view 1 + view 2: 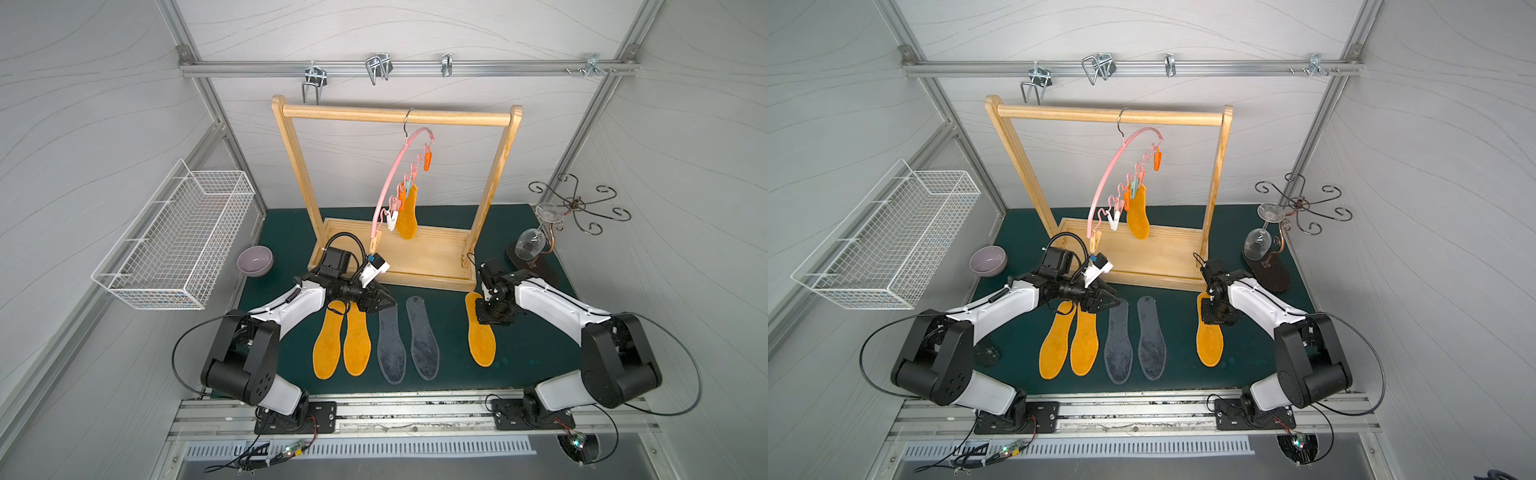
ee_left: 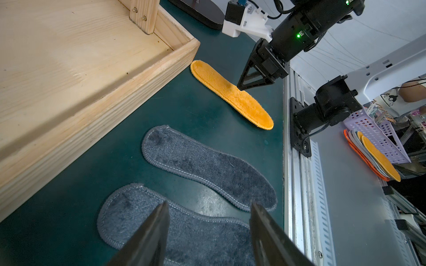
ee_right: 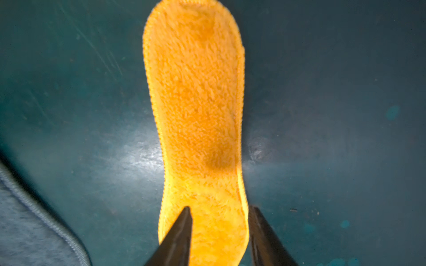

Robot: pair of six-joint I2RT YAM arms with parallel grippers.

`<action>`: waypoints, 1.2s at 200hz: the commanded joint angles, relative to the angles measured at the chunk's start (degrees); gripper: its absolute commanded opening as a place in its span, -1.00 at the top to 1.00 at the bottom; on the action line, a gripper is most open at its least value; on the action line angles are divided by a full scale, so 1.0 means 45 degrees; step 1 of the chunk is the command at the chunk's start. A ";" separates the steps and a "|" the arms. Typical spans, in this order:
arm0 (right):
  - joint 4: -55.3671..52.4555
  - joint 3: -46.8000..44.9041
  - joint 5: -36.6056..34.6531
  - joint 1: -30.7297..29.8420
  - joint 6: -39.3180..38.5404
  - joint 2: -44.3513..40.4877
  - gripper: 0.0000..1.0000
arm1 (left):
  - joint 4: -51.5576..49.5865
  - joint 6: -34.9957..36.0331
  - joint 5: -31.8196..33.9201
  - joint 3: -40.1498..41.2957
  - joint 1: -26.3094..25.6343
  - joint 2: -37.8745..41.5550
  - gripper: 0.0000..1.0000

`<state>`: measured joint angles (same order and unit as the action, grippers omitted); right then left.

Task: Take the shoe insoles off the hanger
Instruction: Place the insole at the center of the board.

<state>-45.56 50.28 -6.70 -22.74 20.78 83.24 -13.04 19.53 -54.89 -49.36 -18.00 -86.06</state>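
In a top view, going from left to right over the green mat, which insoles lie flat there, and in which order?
Orange insole → second orange insole → grey insole → second grey insole → last orange insole.

A tall light wooden rack frame (image 1: 395,114) stands at the rear middle of the dark green tabletop mat (image 1: 534,361). A thin pink hanger (image 1: 392,176) hangs from its top bar, one orange fuzzy insole (image 1: 407,220) clipped beneath. In front, flat in a row: two orange insoles (image 1: 356,345) left, two grey fuzzy insoles (image 1: 423,345) centre, another orange insole (image 1: 481,336) right.
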 commanded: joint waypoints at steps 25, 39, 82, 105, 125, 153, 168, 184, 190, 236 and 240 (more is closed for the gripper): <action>-0.0184 0.0172 -0.0197 -0.0368 -0.0617 -0.0363 -0.11 | 0.0133 0.0315 -0.0301 -0.0204 0.0038 0.0055 -0.23; -0.0084 0.0232 -0.0295 -0.0669 -0.0906 -0.0573 -0.19 | 0.0157 0.0343 -0.0271 -0.0192 0.0043 0.0028 -0.23; 0.1690 -0.0358 0.0054 -0.1416 -0.1364 -0.2635 -0.23 | 0.0196 0.0307 -0.0242 -0.0183 0.0204 0.0053 -0.23; 0.4266 -0.1797 -0.0222 -0.2207 -0.2646 -0.4674 -0.23 | 0.0381 0.0149 -0.0420 -0.0089 0.0494 0.0024 -0.23; 0.6555 -0.2926 0.0564 -0.2577 -0.3901 -0.6007 -0.23 | 0.1045 -0.0462 -0.0588 0.0139 0.0914 0.0062 -0.23; 0.9745 -0.3961 0.1855 -0.2798 -0.4955 -0.6907 -0.23 | 0.1052 -0.0619 -0.0445 0.0089 0.1187 0.0173 -0.23; 1.1619 -0.4324 0.3069 -0.2817 -0.5566 -0.6724 -0.24 | 0.1075 -0.0552 -0.0243 0.0130 0.1229 0.0305 -0.24; 1.3727 -0.4532 0.4460 -0.2807 -0.6519 -0.6188 -0.30 | 0.1205 -0.0558 -0.0081 0.0197 0.1355 0.0360 -0.25; 1.4448 -0.4539 0.4582 -0.2816 -0.6605 -0.5921 -0.32 | 0.1275 -0.0631 0.0073 0.0213 0.1394 0.0375 -0.26; 1.5972 -0.2423 0.4660 -0.2795 -0.7653 -0.2922 -0.38 | 0.2305 -0.1664 0.1107 0.0615 0.2216 0.0681 -0.46; 1.6121 -0.2265 0.4619 -0.2796 -0.7731 -0.2661 -0.39 | 0.2361 -0.1735 0.1155 0.0646 0.2300 0.0728 -0.48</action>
<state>18.87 35.18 11.86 -35.11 -9.13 66.39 -7.25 14.00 -52.14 -46.96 -9.76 -84.90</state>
